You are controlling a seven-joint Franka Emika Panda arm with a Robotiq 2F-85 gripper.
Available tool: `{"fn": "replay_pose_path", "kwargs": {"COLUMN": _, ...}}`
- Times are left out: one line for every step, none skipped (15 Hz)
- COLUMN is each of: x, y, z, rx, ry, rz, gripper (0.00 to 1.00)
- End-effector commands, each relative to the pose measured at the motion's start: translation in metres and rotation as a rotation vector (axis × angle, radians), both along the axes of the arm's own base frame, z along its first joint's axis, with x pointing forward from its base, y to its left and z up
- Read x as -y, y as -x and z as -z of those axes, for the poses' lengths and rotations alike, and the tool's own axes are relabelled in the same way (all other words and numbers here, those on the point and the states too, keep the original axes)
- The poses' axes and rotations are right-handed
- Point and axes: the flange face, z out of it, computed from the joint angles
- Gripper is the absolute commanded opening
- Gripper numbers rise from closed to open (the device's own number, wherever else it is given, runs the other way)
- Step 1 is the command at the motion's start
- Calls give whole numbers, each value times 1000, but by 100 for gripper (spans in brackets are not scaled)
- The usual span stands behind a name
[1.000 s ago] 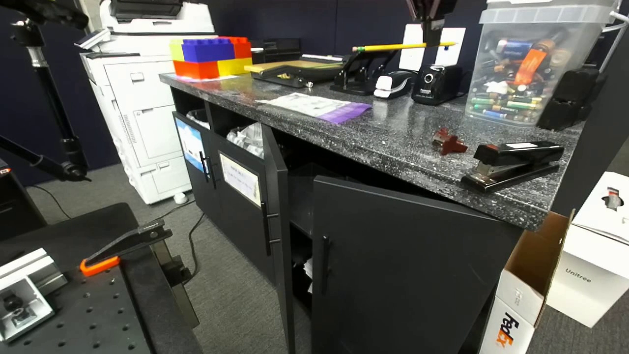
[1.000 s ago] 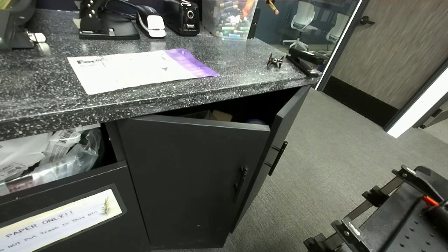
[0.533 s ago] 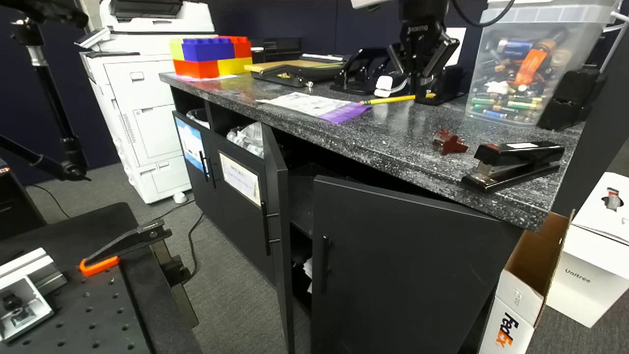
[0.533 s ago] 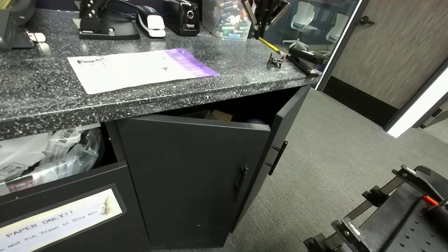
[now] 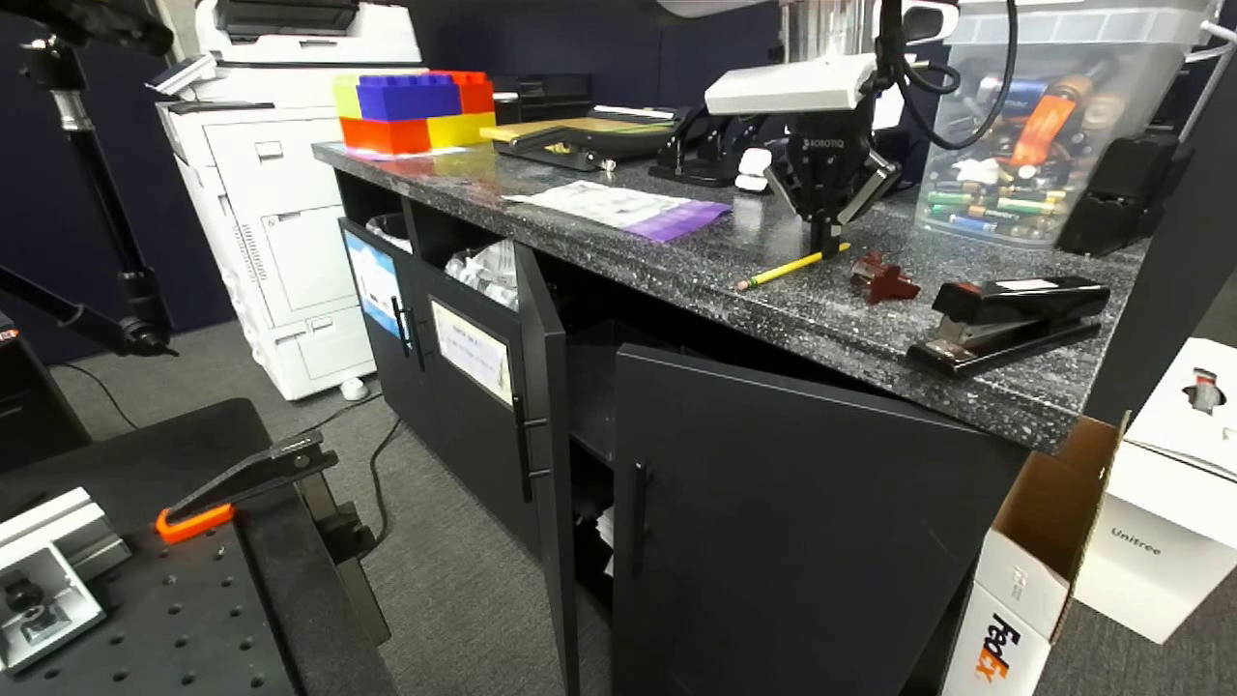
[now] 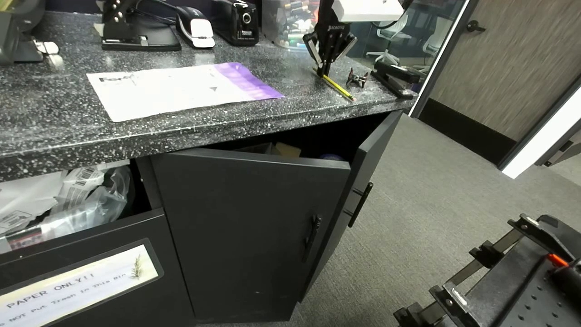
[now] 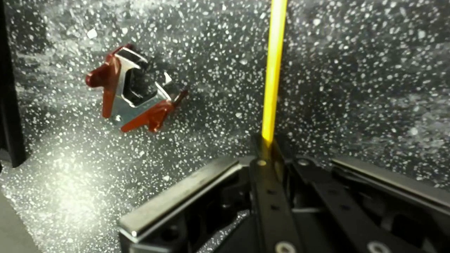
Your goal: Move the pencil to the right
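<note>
Close to the front edge of the speckled surface (image 6: 290, 81), toward its right end as both exterior views show it, the yellow pencil (image 5: 788, 269) is held by the gripper (image 5: 823, 247). The fingers are clamped together on the shaft near the end away from the eraser, and in the wrist view the rest of the shaft runs straight out from between them. The eraser end points toward the front edge, the other end toward the back. Whether the pencil touches the surface or hangs just over it, I cannot tell; it is certainly low.

The red staple remover (image 5: 883, 280) lies just beside it on the right, not touching, and the black stapler (image 5: 1024, 302) stands farther along by the front right corner. Off to the left lies the white sheet (image 6: 177, 91) with its purple band.

I judge the descent to be mostly done and the setting-down to be in hand. The next move seems to call for laying the pencil flat, parting the fingers gently and lifting straight up. If any travel rightward is wanted, the pencil would likely need raising over the staple remover first.
</note>
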Motion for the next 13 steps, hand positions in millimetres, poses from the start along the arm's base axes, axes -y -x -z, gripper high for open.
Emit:
{"fn": "replay_pose_path", "kwargs": {"x": 2, "y": -9, "z": 6, "rx": 32, "ry": -8, "rz": -39, "gripper": 2}}
{"fn": "replay_pose_path", "kwargs": {"x": -1, "y": -10, "z": 2, "rx": 36, "ry": -6, "rz": -46, "gripper": 27}}
{"fn": "replay_pose_path", "kwargs": {"x": -3, "y": -10, "z": 0, "rx": 36, "ry": -4, "rz": -50, "gripper": 34}}
{"fn": "replay_pose_path", "kwargs": {"x": -5, "y": -8, "z": -7, "rx": 26, "ry": -7, "rz": -60, "gripper": 41}}
{"fn": "replay_pose_path", "kwargs": {"x": -8, "y": -6, "z": -14, "rx": 14, "ry": -22, "rz": -63, "gripper": 47}}
{"fn": "replay_pose_path", "kwargs": {"x": -10, "y": -3, "z": -28, "rx": 10, "ry": -35, "rz": -70, "gripper": 56}}
{"fn": "replay_pose_path", "kwargs": {"x": -12, "y": -1, "z": -44, "rx": 20, "ry": -47, "rz": -71, "gripper": 62}}
{"fn": "replay_pose_path", "kwargs": {"x": -16, "y": 2, "z": -71, "rx": 35, "ry": -61, "rz": -71, "gripper": 69}}
{"fn": "replay_pose_path", "kwargs": {"x": -18, "y": 4, "z": -87, "rx": 43, "ry": -73, "rz": -56, "gripper": 77}}
{"fn": "replay_pose_path", "kwargs": {"x": -15, "y": -7, "z": -45, "rx": 62, "ry": -33, "rz": -52, "gripper": 59}}
{"fn": "replay_pose_path", "kwargs": {"x": -17, "y": -6, "z": -64, "rx": 70, "ry": -42, "rz": -52, "gripper": 66}}
{"fn": "replay_pose_path", "kwargs": {"x": -18, "y": -4, "z": -80, "rx": 70, "ry": -49, "rz": -50, "gripper": 74}}
{"fn": "replay_pose_path", "kwargs": {"x": -18, "y": -2, "z": -88, "rx": 68, "ry": -52, "rz": -49, "gripper": 77}}
